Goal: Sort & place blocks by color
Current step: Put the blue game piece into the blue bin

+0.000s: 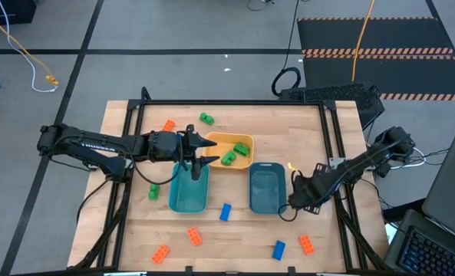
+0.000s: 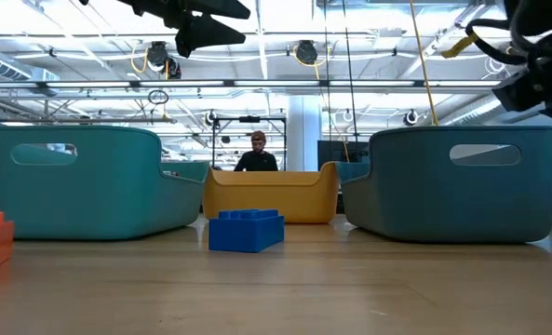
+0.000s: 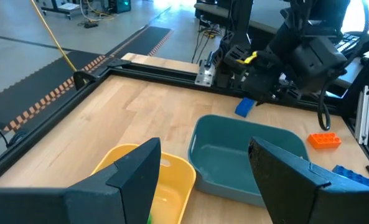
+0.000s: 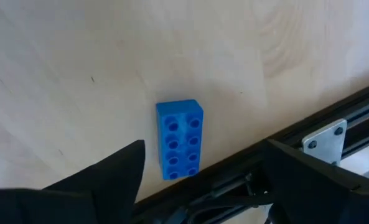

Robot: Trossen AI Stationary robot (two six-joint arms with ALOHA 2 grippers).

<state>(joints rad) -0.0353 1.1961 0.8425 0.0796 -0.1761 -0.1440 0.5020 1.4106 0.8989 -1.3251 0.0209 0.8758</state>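
Four orange blocks (image 1: 168,125), three blue blocks (image 1: 225,212) and two green blocks (image 1: 206,118) lay loose on the counter (image 1: 235,234), with two more green ones in the yellow bin (image 1: 219,142). Both teal bins (image 1: 189,201) looked empty. The left gripper (image 1: 206,150) hung spread and empty beside the yellow bin, while the right gripper (image 4: 200,180) hovered released over a blue block.

No readable text, label, brand, number or sign in any view. Pale lettering along left arm (image 1: 97,142) upper link, seen from above: too small to make out. Blocks, bins, table frame carry no markings that can be read.
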